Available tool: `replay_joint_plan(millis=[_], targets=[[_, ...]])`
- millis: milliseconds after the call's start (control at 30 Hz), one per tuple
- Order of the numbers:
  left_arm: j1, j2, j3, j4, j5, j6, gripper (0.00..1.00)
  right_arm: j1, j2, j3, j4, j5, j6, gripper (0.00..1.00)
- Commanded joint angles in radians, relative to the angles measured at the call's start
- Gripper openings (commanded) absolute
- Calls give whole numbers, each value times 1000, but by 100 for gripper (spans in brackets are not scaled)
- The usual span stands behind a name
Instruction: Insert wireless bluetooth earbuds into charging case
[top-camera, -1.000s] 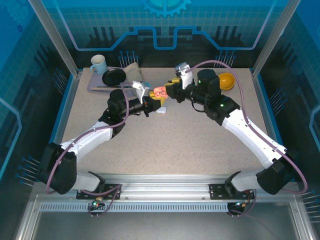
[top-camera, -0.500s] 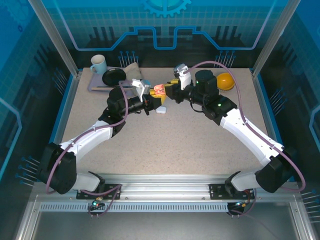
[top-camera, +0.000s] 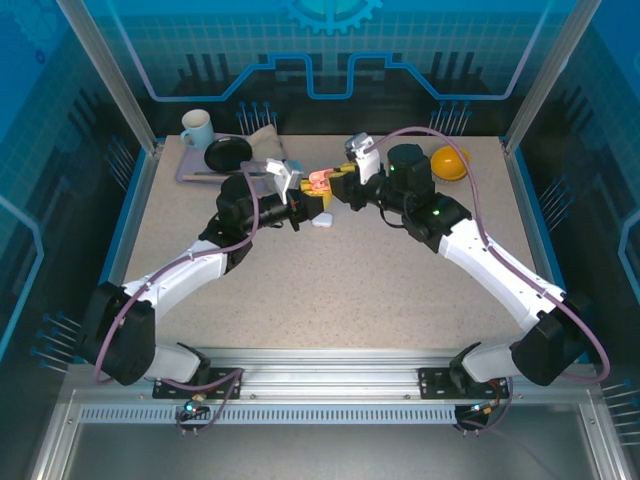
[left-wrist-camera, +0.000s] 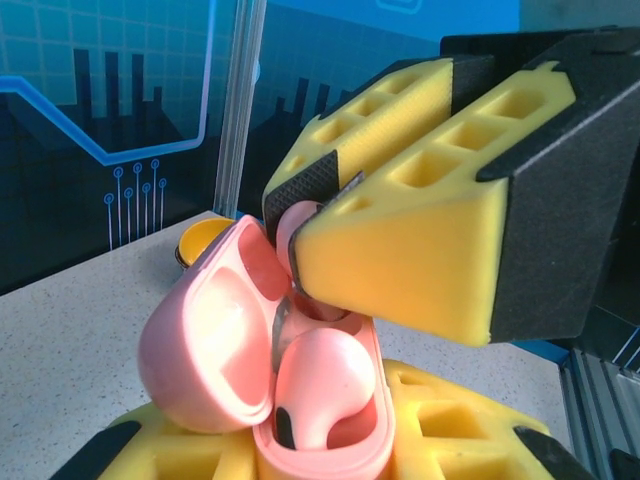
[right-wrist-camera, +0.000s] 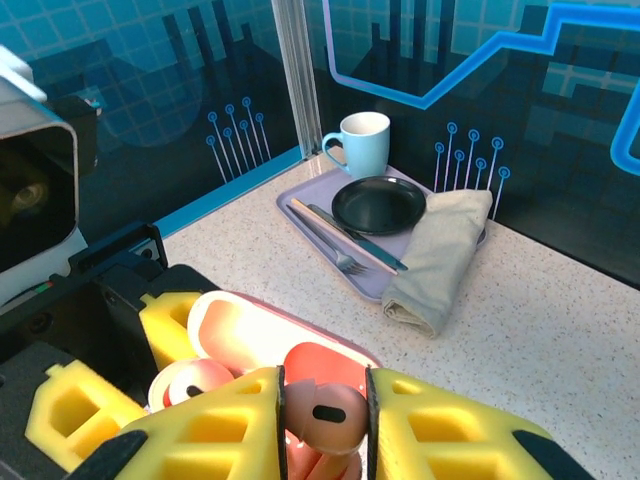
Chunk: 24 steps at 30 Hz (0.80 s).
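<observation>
The left arm (top-camera: 180, 275) and right arm (top-camera: 500, 270) pair white shell links with rounded black joint housings; small green lights (top-camera: 436, 211) dot the right one. A mauve cable (top-camera: 418, 129) loops along each. The left gripper (top-camera: 312, 198) and right gripper (top-camera: 335, 183) wear yellow fingers (right-wrist-camera: 450, 430) (pocketed like waffles) backed in black.

A salmon-pink charging case (left-wrist-camera: 215, 340) and a matching pink earbud (right-wrist-camera: 322, 412) show between bright yellow foam pads (right-wrist-camera: 455, 430) with black backing. The table (top-camera: 350, 280) is beige with fine dark speckles, and the walls (top-camera: 200, 40) are deep blue with paler blue line patterns. A lavender tray (right-wrist-camera: 310, 190) has a black plate (right-wrist-camera: 378, 203), a pale blue mug (right-wrist-camera: 362, 143) and a tan napkin (right-wrist-camera: 440, 250).
</observation>
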Motion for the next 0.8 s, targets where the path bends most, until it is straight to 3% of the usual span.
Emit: replay_joint_plan(millis=[0, 133, 500, 767], targets=[[-11, 3, 46, 45, 3, 13, 0, 28, -23, -21, -2, 8, -30, 24], [-10, 6, 50, 46, -2, 15, 0, 33, -30, -25, -4, 14, -31, 26], [-11, 14, 52, 53, 5, 13, 0, 42, -55, 1, 1, 37, 3, 48], [-11, 14, 48, 57, 11, 17, 0, 29, -60, 17, 0, 86, 34, 55]])
